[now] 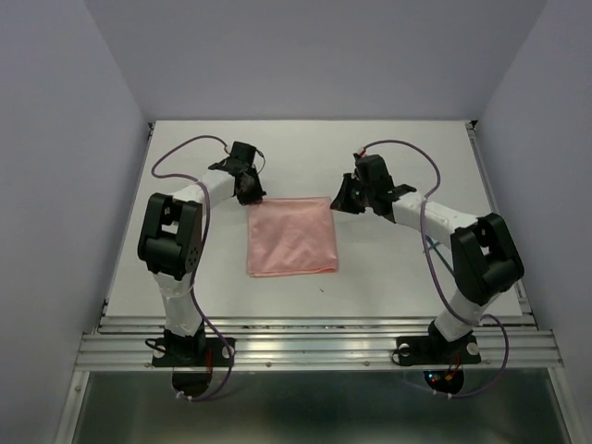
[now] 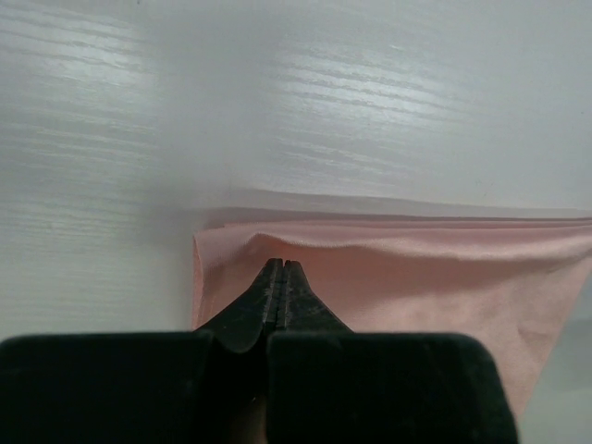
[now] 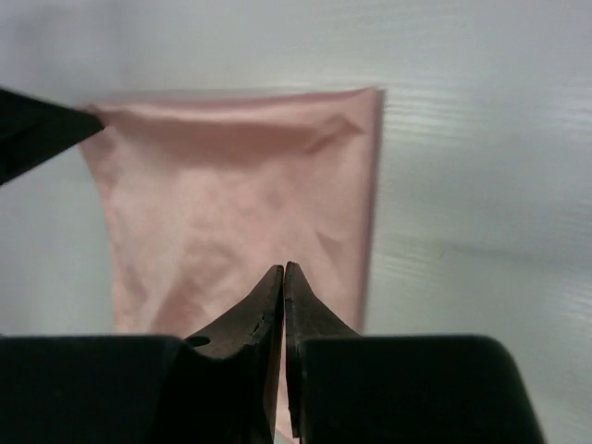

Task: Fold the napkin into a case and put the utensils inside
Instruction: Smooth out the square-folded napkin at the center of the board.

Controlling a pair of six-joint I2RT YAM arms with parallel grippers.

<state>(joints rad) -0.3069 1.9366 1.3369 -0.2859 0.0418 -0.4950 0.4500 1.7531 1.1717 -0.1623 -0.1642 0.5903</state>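
White wood-grain table (image 1: 398,268) bears the pink napkin (image 1: 290,236), lavender walls (image 1: 55,139) around.

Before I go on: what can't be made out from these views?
No view shows the utensils in full.
Left wrist view: the shut left claw covers its contact with the napkin; a pinch cannot be told.
Right wrist view: the right claw hides the napkin's near part; same doubt.
Top view: fold layers too small to count.
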